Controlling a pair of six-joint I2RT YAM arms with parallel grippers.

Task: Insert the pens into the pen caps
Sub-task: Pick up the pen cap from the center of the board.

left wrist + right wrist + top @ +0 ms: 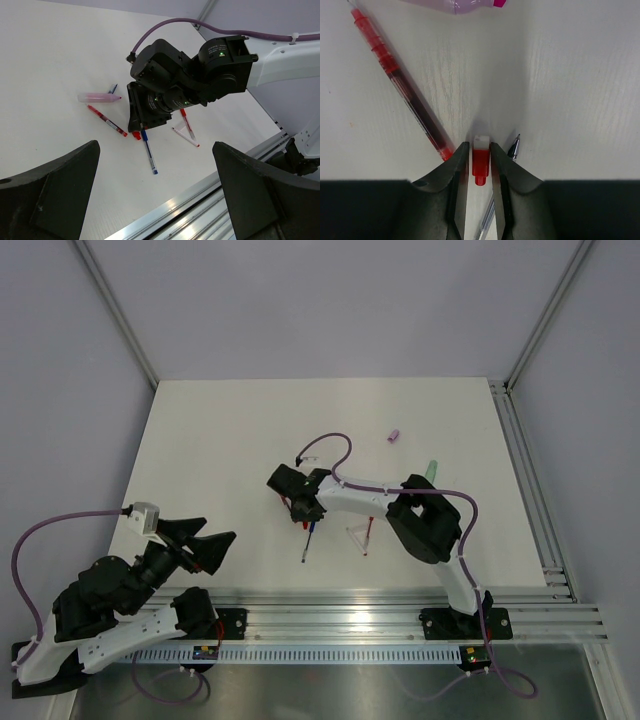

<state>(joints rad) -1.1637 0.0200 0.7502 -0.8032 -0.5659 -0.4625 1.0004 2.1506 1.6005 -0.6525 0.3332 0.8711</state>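
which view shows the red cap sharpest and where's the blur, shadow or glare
Right wrist: red cap sharp, soft shadow on the table above it, pink pen at the top edge slightly soft. Left wrist: left gripper fingers dark and blurred, blue pen beyond clear. Top external: even light, pens too small for detail, mild glare on the metal sheet.
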